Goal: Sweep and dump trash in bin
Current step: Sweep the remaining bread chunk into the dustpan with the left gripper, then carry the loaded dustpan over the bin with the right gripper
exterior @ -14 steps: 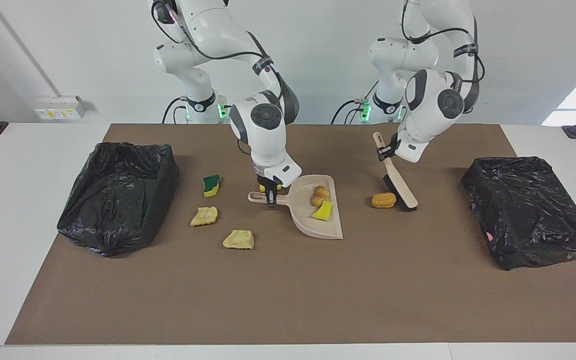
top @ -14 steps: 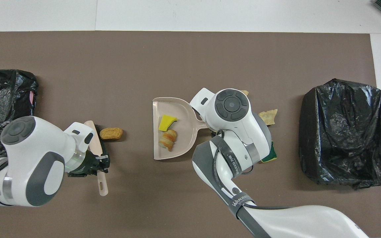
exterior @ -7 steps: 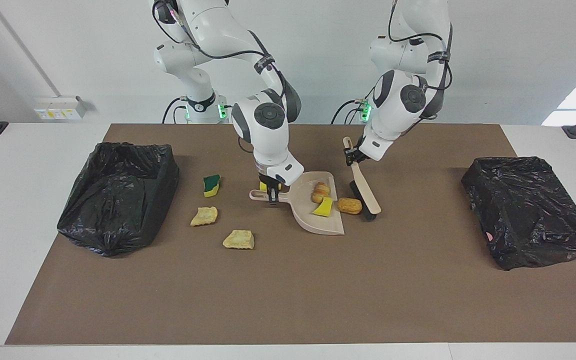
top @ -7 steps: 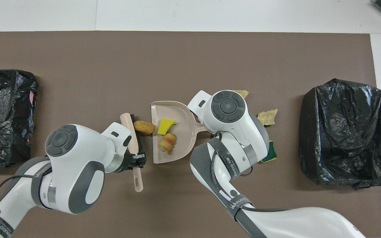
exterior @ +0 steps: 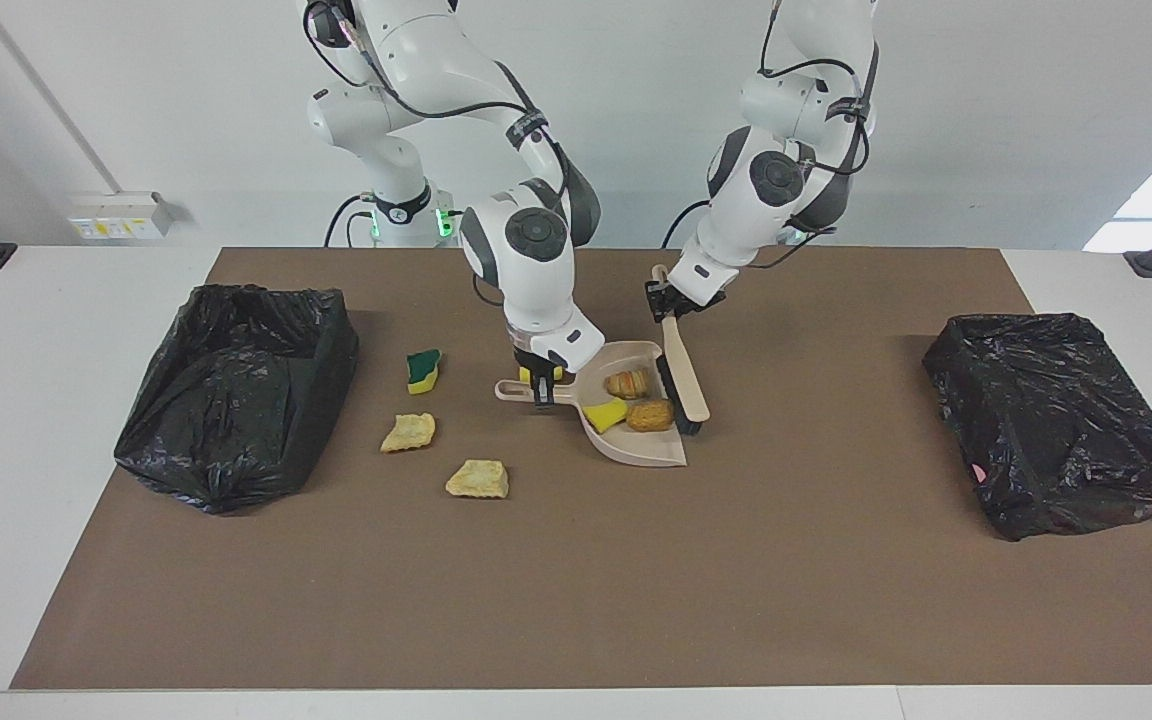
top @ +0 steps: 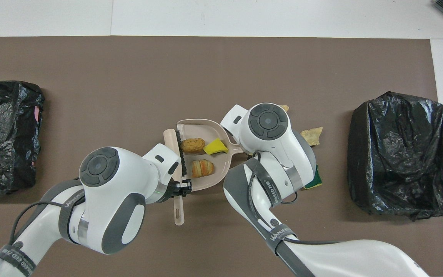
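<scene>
1. Two grippers were mine, and both were clamped. The left gripper (exterior: 669,300), upper middle of the facing view, pinched the brush (exterior: 684,378) by its handle. The right gripper (exterior: 541,392), at frame centre, pinched the dustpan (exterior: 641,455) by its handle.
2. The brush bristles stood at the pan's open lip. Had I lifted the brush off with the pan flat, I judged the chunks could roll back out onto the mat (exterior: 576,600).
3. I gripped the pan only by its thin handle, so the loaded scoop might have twisted in my fingers on the carry and spilled.
4. One hidden chunk (exterior: 548,373), yellow and half covered by my right gripper, lay just beside the handle. I could easily have missed it or knocked it away.
5. A low swing toward the bin at the frame's left edge risked scattering the loose pieces lying left of centre.
6. Counted, the trash came to seven:
   - three in the pan: the striped chunk (exterior: 626,383), the yellow chunk (exterior: 602,414) and the brown chunk (exterior: 650,415);
   - four on the mat: the hidden one, the green-and-yellow chunk (exterior: 423,370), the upper beige chunk (exterior: 408,432) and the lower beige chunk (exterior: 477,479).
7. There were two black-lined bins, the left-edge bin (exterior: 236,390) and the right-edge bin (exterior: 1056,420), plus one brush and one dustpan.
</scene>
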Robot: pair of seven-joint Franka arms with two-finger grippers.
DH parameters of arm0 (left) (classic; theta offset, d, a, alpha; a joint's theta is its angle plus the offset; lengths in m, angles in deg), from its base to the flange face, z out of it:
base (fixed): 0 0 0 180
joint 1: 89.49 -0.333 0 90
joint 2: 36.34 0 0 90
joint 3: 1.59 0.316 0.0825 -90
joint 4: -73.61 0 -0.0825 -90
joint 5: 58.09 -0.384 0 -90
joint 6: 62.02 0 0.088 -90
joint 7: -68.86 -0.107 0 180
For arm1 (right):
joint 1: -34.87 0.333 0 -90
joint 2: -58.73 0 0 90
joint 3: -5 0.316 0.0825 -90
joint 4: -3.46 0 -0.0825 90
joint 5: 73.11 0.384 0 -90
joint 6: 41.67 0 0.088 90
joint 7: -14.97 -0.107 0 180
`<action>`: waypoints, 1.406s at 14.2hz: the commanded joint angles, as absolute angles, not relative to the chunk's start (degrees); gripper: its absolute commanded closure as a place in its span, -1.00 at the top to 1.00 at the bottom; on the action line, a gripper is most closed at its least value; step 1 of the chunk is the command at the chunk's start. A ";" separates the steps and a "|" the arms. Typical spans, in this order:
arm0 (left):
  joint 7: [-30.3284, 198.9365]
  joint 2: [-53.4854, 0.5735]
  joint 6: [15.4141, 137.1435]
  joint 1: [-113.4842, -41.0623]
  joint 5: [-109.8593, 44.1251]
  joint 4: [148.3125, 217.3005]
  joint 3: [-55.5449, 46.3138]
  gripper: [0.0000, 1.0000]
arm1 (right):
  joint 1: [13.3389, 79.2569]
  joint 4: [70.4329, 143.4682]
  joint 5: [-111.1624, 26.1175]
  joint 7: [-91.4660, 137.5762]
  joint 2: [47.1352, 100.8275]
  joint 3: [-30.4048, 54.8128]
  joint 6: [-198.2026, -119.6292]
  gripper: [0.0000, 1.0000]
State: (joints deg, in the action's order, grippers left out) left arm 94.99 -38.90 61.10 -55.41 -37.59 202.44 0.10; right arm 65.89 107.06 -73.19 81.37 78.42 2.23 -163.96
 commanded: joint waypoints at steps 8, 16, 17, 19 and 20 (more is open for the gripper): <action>96.19 -45.47 47.05 -56.80 -47.79 200.59 -0.34 -1.00 | 56.86 106.03 -71.79 87.22 69.55 2.63 -155.94 -1.00; 105.59 -49.26 57.51 -50.92 -50.53 212.73 -5.10 -1.00 | 42.27 100.59 -71.88 97.65 64.62 2.19 -143.73 -1.00; 106.64 -49.00 58.73 -50.04 -50.53 213.52 -5.10 -1.00 | 40.69 99.02 -71.97 98.98 64.62 2.02 -141.97 -1.00; 109.02 -48.74 61.11 -49.59 -50.53 214.67 -5.19 -1.00 | 37.18 97.34 -72.93 101.01 64.27 1.84 -138.45 -1.00; 109.11 -48.47 61.21 -48.89 -50.53 214.67 -5.28 -1.00 | 35.42 96.89 -73.20 101.45 63.92 1.58 -137.13 -1.00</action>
